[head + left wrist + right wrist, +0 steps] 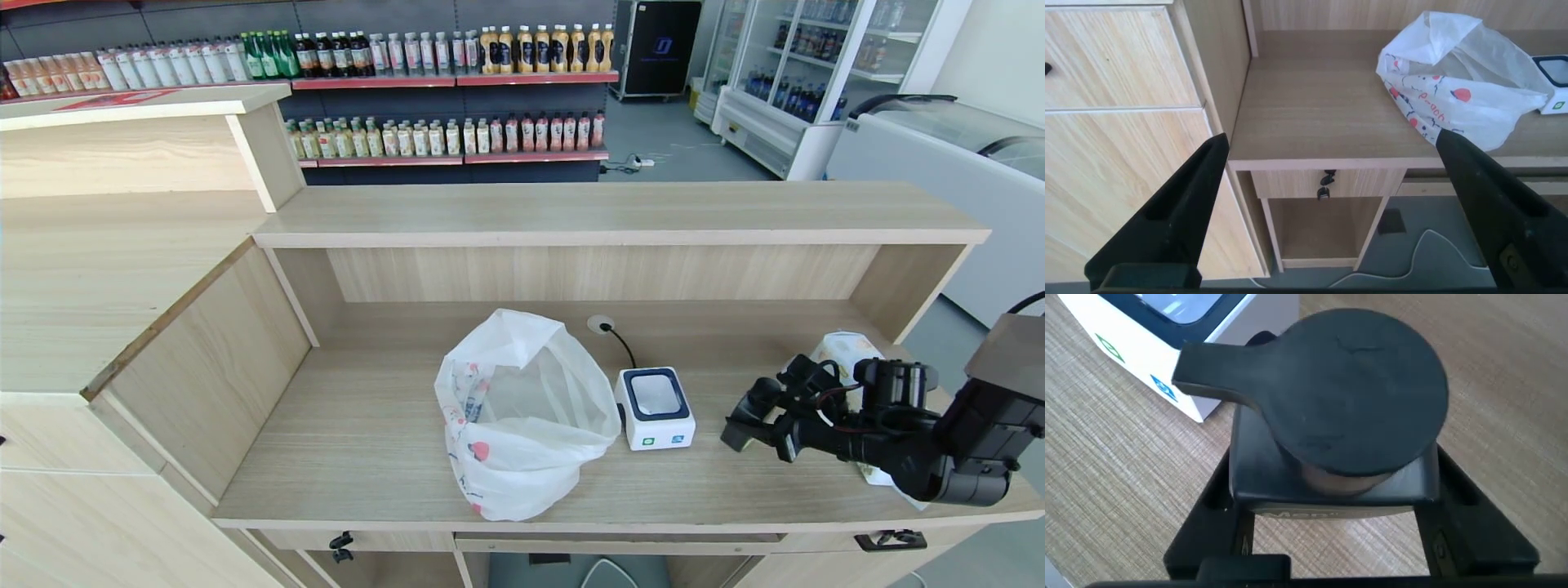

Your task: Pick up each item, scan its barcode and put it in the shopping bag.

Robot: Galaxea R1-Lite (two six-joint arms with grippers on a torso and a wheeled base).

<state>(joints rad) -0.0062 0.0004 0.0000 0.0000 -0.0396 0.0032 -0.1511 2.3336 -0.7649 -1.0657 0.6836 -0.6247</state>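
White shopping bag [522, 416] mid-tabletop [351, 445]; scanner [655, 406] at its 3 o'clock; left tool [1333, 140] apart; right tool [744, 418] state: cannot tell.

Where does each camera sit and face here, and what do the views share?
Head view: high on the robot, facing forward and down at counter, shopping bag and scanner; the right tool shows, on its arm.
Left wrist view: off the counter's front, facing its left end and the bag; the open left tool shows.
Right wrist view: close above the counter, facing down beside the scanner; a dark round-topped block sits nearest.
Shared: all three show scanner and counter.
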